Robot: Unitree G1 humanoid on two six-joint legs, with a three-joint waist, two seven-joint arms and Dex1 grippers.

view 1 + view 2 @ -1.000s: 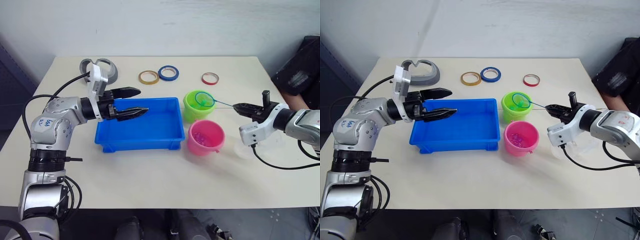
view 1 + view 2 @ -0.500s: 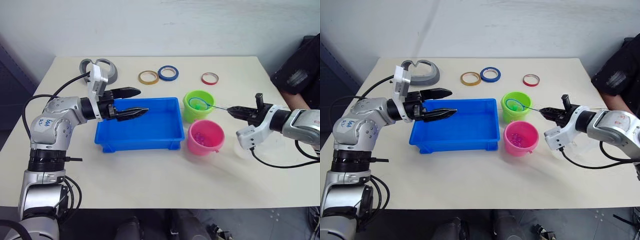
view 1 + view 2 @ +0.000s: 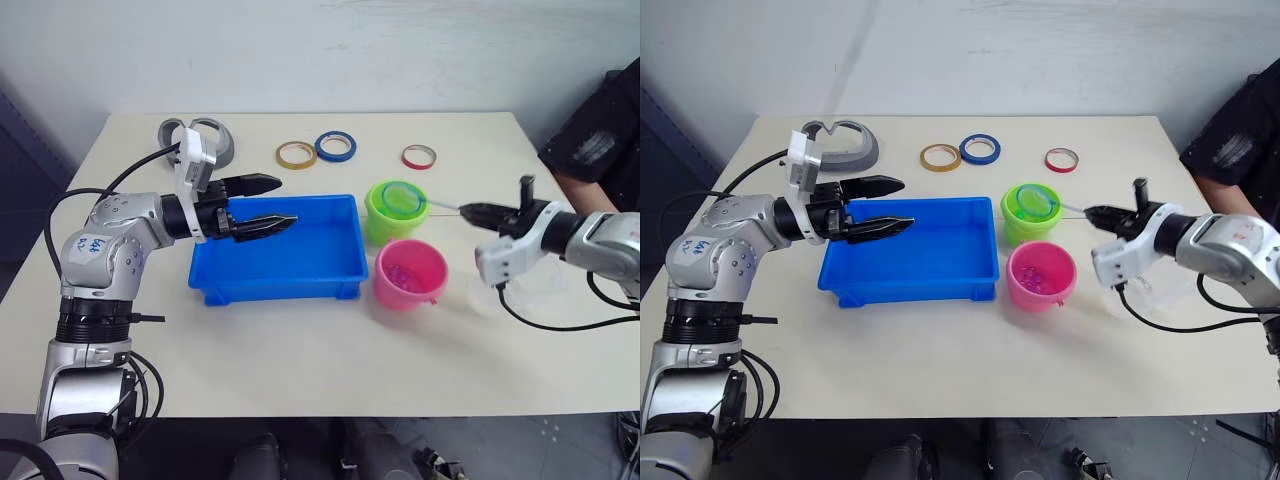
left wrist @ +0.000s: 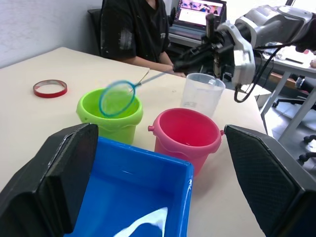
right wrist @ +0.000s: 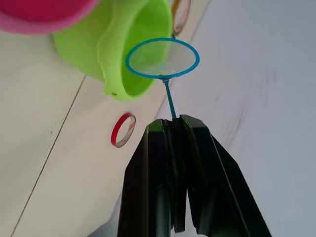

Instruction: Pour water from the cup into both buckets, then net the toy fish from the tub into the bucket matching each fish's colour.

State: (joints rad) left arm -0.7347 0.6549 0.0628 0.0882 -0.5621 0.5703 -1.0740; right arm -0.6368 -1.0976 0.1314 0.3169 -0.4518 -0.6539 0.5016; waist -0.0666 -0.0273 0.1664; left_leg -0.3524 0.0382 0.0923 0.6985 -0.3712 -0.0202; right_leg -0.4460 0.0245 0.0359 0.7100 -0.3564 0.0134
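Holding the net [image 3: 402, 197] over the green bucket [image 3: 396, 212], right claw [image 3: 478, 212] is clamped on its handle; left claw [image 3: 272, 203] hangs spread apart over the tub's [image 3: 275, 262] 10 o'clock corner.

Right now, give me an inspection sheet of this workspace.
Surface: beige table.
Job's things: blue tub; net hoop over green bucket; pink bucket beside it; clear cup right of pink bucket.
Clutter: yellow, blue and red tape rolls; grey holder.
End effectors: left end effector open over tub; right end effector shut on net handle.
Cables: black cable under right arm.
Surroundings: seated person, laptop.
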